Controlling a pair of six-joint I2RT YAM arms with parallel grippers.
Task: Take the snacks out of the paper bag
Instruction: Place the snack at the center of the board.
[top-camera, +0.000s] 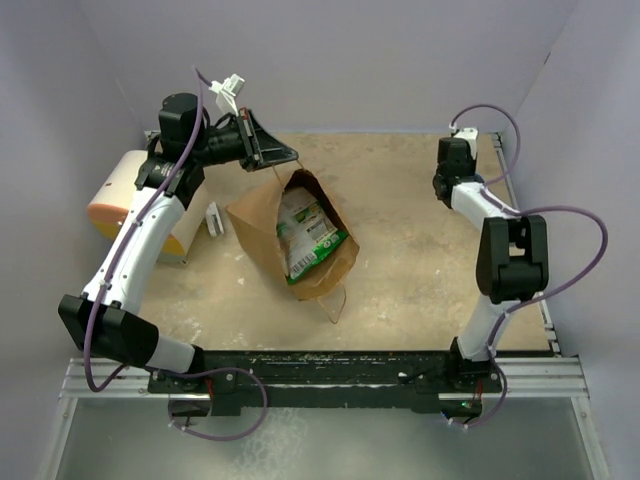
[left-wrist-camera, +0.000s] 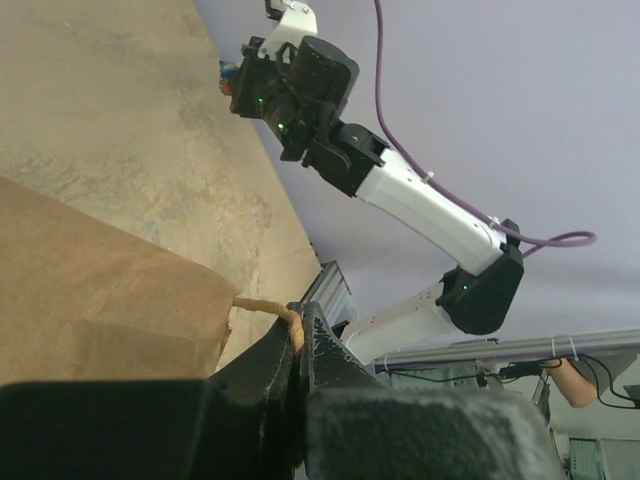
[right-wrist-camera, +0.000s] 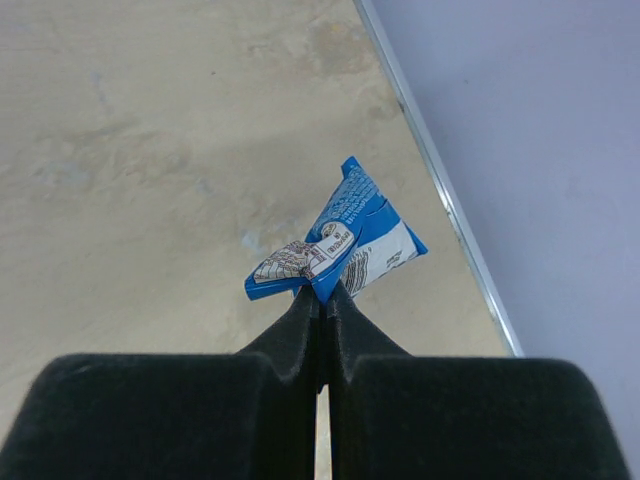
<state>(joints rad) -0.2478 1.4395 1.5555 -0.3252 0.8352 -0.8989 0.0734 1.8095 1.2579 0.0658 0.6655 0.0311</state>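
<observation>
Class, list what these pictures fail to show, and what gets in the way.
- Top view: anything under the green packet in the paper bag; packet and bag walls hide it.
- Right wrist view: print on the blue packet; too small.
- Left wrist view: bag's inside; its wall blocks it.

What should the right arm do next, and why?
Probably open the right end effector and drop the small blue packet: it is pinched above the table, well clear of the paper bag, where a green-white packet lies.

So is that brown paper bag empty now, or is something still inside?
Not empty. The paper bag lies with its mouth open, and a green-white packet shows inside it.
</observation>
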